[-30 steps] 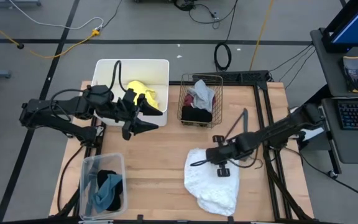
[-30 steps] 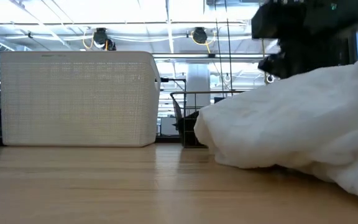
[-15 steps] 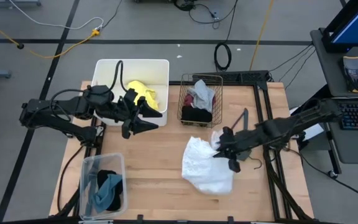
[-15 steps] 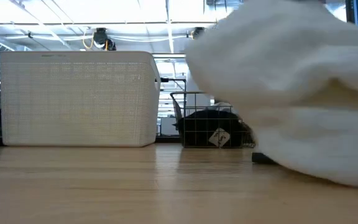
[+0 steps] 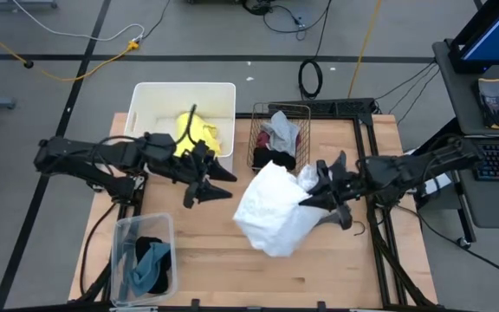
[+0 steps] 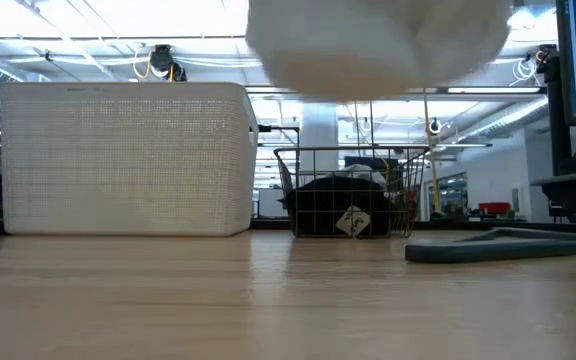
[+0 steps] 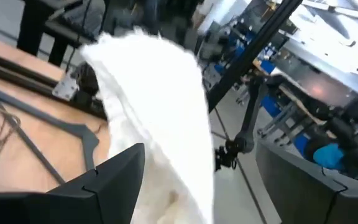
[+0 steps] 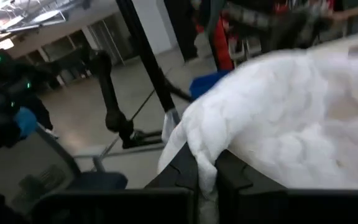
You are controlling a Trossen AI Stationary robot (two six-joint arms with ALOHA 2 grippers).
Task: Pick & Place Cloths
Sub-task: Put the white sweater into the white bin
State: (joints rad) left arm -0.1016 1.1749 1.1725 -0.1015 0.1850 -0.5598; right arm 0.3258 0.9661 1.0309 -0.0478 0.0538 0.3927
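The large white lacy cloth (image 5: 269, 212) hangs in the air over the table's middle; the low view shows its underside (image 6: 373, 45) well above the wood. My right gripper (image 5: 307, 198) is shut on its right side. My left gripper (image 5: 214, 185) is open just left of the cloth, with the white cloth (image 7: 157, 112) straight ahead of its spread fingers and not touched. A yellow cloth (image 5: 202, 132) lies in the white bin. Grey, maroon and black cloths (image 5: 275, 143) fill the wire basket. Black and sage-green cloths (image 5: 150, 260) lie in the clear tub. My right gripper pinches a bunched fold (image 8: 206, 176) at the white cloth's right side between its two fingers (image 8: 185, 169), coming roughly level from the table's right. The cloth is lifted clear of the table and billows out past the fingertips toward the left arm.
The white bin (image 5: 145, 97) stands at the far left, the wire basket (image 5: 258, 126) at the far middle, the clear tub (image 5: 121, 234) at the near left. A thin dark V-shaped bar (image 5: 338, 166) lies on the table under my right arm, also seen as the bar (image 6: 498, 245).
My right gripper has risen and drawn back toward the table's right and far side, carrying the white cloth from lying spread on the table to hanging clear and bunched. My left gripper has moved toward the right and near edge, nearing the cloth.
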